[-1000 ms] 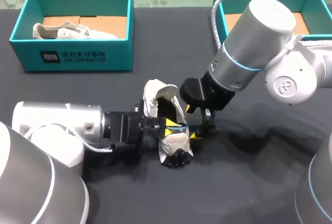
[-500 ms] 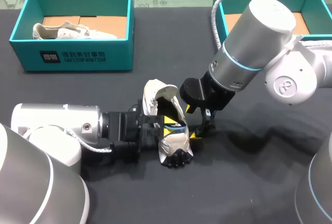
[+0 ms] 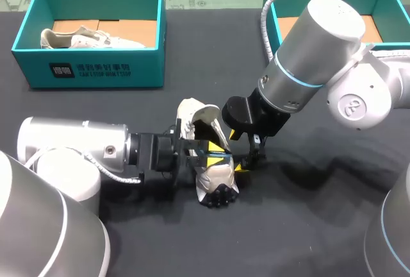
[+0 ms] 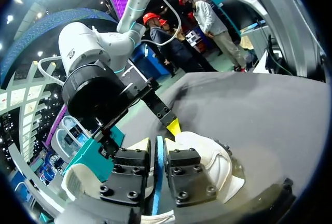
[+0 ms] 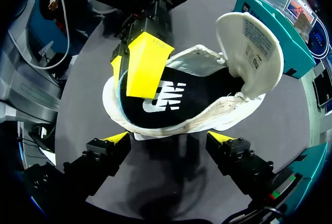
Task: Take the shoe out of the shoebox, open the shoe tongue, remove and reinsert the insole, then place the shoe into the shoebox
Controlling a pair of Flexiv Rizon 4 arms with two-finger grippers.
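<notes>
Two fingers of the left gripper (image 3: 210,154) clench the shoe's side wall (image 5: 174,99) from 9 o'clock. The white laced shoe (image 3: 218,178) lies toe at 12, heel at 6, on the dark cloth-covered table (image 3: 307,226). The right gripper (image 5: 171,138) stands spread at 3 o'clock.

Bright, even overhead light. Head view: soft shadow on the dark table (image 3: 288,226) beside the right arm (image 3: 320,40), mild sheen on its white shell. Right wrist view: shoe (image 5: 207,115) well lit, dark shadow on the table under it.
</notes>
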